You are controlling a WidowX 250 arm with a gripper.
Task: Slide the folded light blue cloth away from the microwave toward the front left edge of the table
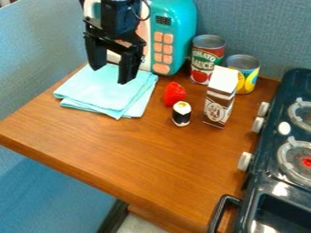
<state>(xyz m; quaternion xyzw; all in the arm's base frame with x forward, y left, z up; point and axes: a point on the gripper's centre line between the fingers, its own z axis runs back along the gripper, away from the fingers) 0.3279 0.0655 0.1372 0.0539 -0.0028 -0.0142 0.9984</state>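
And here's the black two-finger tool [111, 75], upper left of the frame, fingers spread wide, nothing held between them. The folded pale-turquoise cloth [100, 96] lies on the brown wooden bench [133, 150] right beneath, spreading below the fingertips in frame; contact, can't tell.

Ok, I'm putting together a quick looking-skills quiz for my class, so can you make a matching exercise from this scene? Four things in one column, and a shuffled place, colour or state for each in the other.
Things:
1. Cloth
2. Strawberry
3. Carton
4. Pincer

Places, colours, states:
A. Brown and white
B. Open, holding nothing
C. Folded on the wooden table
D. Beside the sushi roll

Right pairs: 1-C, 2-D, 3-A, 4-B
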